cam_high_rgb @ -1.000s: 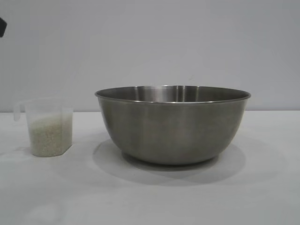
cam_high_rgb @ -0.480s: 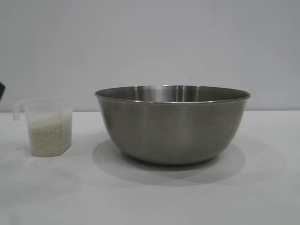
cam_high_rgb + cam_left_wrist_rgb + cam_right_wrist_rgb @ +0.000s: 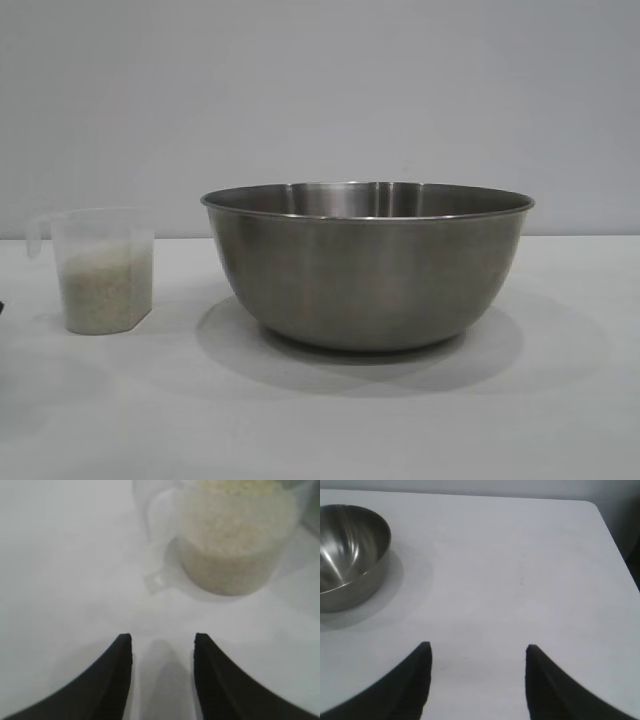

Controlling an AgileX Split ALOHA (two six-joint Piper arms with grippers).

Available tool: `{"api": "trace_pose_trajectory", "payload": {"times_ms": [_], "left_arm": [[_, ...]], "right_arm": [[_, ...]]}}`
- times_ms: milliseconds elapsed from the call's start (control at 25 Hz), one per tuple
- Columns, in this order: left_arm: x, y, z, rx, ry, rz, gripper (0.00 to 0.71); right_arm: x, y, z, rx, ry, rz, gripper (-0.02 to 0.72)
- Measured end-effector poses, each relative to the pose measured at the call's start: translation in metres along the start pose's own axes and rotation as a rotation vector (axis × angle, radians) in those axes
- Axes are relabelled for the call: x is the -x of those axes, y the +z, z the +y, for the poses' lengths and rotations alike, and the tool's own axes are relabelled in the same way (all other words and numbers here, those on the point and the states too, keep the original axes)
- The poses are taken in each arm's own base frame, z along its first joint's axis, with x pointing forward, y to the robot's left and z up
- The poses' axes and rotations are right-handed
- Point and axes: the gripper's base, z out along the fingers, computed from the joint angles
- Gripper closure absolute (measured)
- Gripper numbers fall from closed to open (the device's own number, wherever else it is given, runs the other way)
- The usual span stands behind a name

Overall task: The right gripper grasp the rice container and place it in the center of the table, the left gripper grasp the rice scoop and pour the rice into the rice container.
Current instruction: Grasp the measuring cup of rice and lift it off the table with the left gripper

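A: The steel bowl (image 3: 367, 265) is seen standing upright at the middle of the white worktop (image 3: 320, 420), its rolled rim level and its shadow spread on the surface around its base.

B: And to its left, the small clear scoop (image 3: 98, 270) is seen upright on the worktop, well apart from the bowl, with its little handle turned away from the bowl. It is more than half filled with rice (image 3: 104, 290).

A: In the left wrist view, the left end effector (image 3: 163, 650) is held low over the worktop, near the scoop (image 3: 227, 535). Its two black fingers are spread with bare surface between them, and nothing is gripped. The scoop's handle is turned toward the fingers, but no contact is made.

B: The rice (image 3: 235, 525) is shown heaped inside the scoop there.

A: In the right wrist view, the right end effector (image 3: 477, 655) is held over a bare stretch of worktop, fingers parted, nothing held. The bowl (image 3: 347, 555) is seen well apart from it.
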Motion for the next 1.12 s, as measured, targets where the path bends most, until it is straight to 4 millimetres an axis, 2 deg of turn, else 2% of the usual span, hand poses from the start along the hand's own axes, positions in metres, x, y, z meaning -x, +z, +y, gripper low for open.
{"api": "trace_pose_trajectory", "payload": {"times_ms": [440, 1080, 1120], "left_arm": [[0.018, 0.021, 0.003, 0.021, -0.005, -0.082, 0.455], [0.022, 0.044, 0.004, 0.025, -0.005, -0.108, 0.455], [0.022, 0.046, 0.004, 0.022, -0.004, -0.108, 0.503]], "right_arm": [[0.0, 0.0, 0.0, 0.0, 0.0, 0.0, 0.309], [0.0, 0.0, 0.0, 0.0, 0.0, 0.0, 0.309], [0.0, 0.0, 0.0, 0.0, 0.0, 0.0, 0.309]]}}
